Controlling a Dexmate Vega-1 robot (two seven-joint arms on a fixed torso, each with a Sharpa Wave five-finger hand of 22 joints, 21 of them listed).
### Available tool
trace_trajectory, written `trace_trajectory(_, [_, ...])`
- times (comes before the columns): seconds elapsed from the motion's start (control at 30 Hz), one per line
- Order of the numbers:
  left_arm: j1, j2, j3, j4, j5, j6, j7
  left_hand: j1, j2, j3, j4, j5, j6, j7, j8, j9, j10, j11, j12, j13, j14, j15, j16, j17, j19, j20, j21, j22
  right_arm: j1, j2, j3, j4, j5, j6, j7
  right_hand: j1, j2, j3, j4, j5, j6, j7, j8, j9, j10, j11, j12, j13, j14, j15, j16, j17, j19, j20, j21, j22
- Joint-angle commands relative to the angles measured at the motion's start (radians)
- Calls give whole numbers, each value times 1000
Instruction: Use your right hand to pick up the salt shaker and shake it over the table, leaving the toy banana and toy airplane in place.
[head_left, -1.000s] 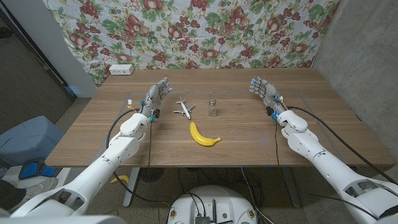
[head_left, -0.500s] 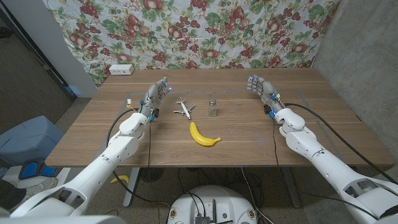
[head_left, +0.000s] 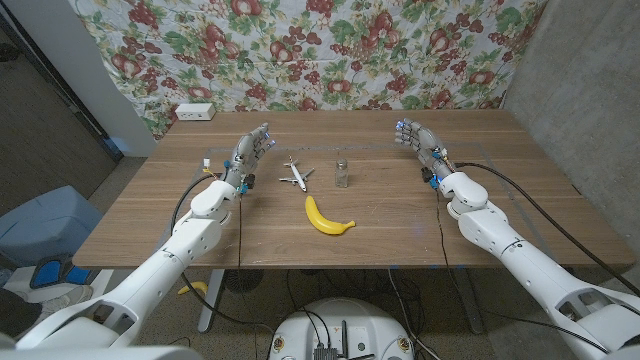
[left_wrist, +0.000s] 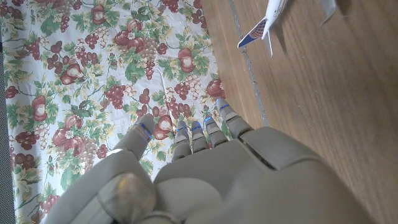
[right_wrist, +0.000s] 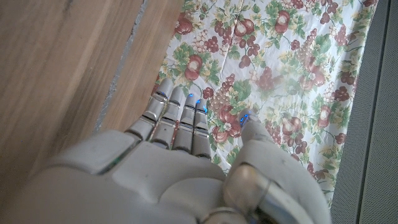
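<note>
Head view: standing upright mid-counter (head_left: 150, 215), shaker (head_left: 342, 173); plane (head_left: 295, 175) lying at its 9 o'clock, banana (head_left: 327, 218) at its 6 o'clock. Left robot hand (head_left: 250, 155) and right robot hand (head_left: 420, 142) holding nothing, fingers extended.

Left wrist view: fingers (left_wrist: 205, 132) apart, plane (left_wrist: 267, 22) beyond.

Right wrist view: fingers (right_wrist: 180, 118) reaching toward floral cloth (right_wrist: 280, 62).
</note>
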Motion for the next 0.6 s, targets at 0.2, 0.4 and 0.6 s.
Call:
trace_trajectory(0.2, [21,10,-8,-22,-5,-10,0,11,24,-3,-7,7,12,3,5,4,10,-4,6,1,9,-2,8,1,5,2,6,2,-48,-55,-15,-130,-100,-59,-103,8,6,2,-7,8,16,0,5,4,7,0,4,2,8,-1,7,1,11,6,-5,6])
trace_trajectory(0.4, [25,13,-12,-21,-10,-14,-7,11,24,-4,-9,8,14,3,5,5,10,-4,6,1,10,-1,8,1,6,3,6,2,-59,-67,-23,-169,-142,-85,-140,9,5,2,-8,9,19,0,6,5,8,-3,5,1,10,-1,9,1,12,7,-8,6])
trace_trajectory(0.6, [26,14,-15,-16,-13,-19,-14,11,24,-5,-10,8,15,2,5,5,11,-3,6,1,10,-1,8,1,7,5,6,2,-64,-76,-32,-201,-178,-112,-169,12,6,2,-10,11,23,-3,6,5,11,-3,6,0,12,-6,12,0,14,8,-11,6])
